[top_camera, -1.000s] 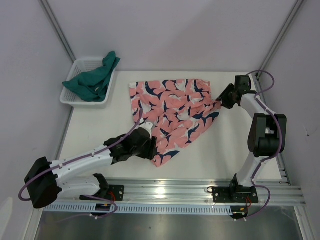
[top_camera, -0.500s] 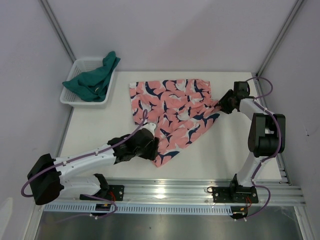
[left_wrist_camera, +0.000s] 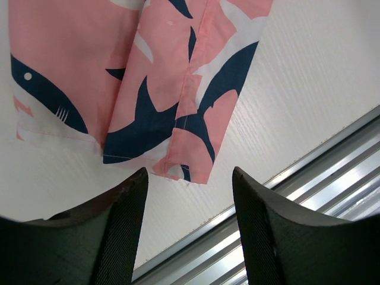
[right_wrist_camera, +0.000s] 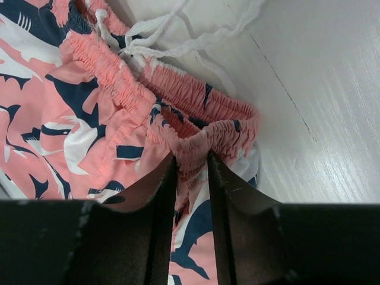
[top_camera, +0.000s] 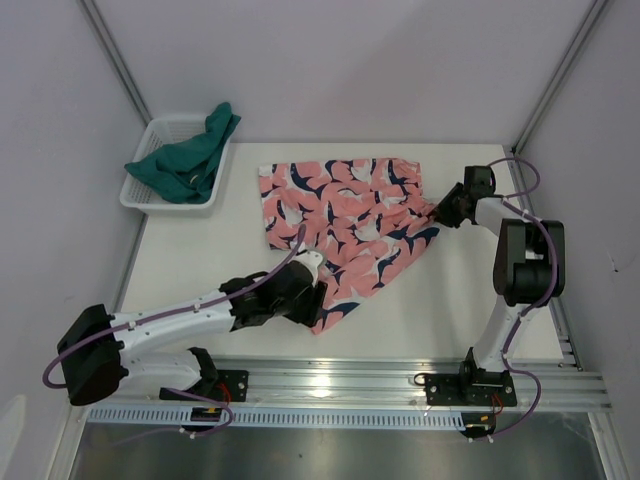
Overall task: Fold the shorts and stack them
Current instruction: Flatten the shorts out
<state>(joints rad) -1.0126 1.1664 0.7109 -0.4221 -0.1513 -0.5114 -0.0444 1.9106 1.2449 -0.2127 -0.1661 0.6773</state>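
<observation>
Lying bunched in the white basket point(top_camera: 170, 128) at the surface's far left corner, the teal shorts point(top_camera: 190, 160) wait untouched. Nearer the front edge, the left gripper point(left_wrist_camera: 190, 176) hovers with its jaws apart around the leg hem of the salmon-pink shorts point(top_camera: 345, 210), apparently lined up to take that hem. This pair lies spread across the middle of the surface point(top_camera: 450, 300). At its right side, the right gripper point(right_wrist_camera: 190, 159) pinches a raised fold of the elastic waistband, probably so both ends can be lifted together for a fold.
</observation>
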